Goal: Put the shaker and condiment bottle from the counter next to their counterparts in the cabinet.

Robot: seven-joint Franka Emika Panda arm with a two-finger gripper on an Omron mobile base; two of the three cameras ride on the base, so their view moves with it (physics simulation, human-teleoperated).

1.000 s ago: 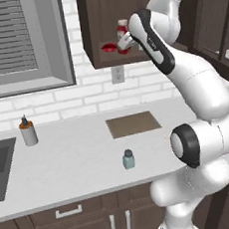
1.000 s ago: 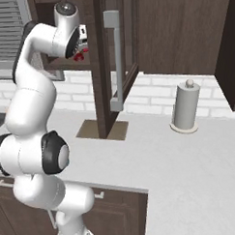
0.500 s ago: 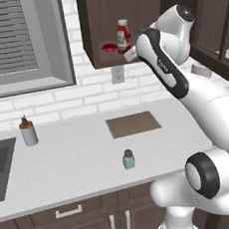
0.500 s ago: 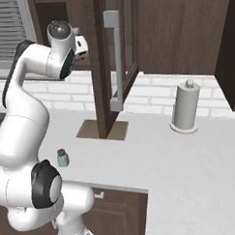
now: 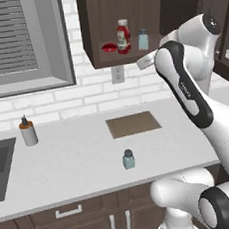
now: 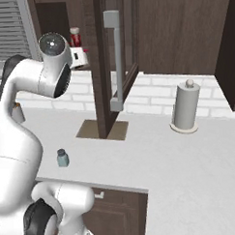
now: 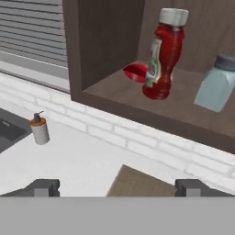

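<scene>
**Ketchup shelved, blue-green shaker waits on the table**

The slim red ketchup bottle with its white cap (image 5: 123, 35) stands on the shelf of the dark brown wall cabinet (image 5: 94, 26), just right of the low flat red item (image 5: 109, 47) and left of the pale blue shaker with grey cap (image 5: 142, 39). The fingers (image 7: 117, 187) gape wide apart and carry nothing. The small translucent blue-green shaker with dark cap (image 5: 128, 159) sits near the table's (image 5: 76, 160) front edge. Best approach, I'd say: drop straight over it, straddle the body below the cap, squeeze gently.

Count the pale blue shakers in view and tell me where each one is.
2. One shaker stands on the counter in front of the mat; the other sits in the cabinet, right of the bottle.
</scene>
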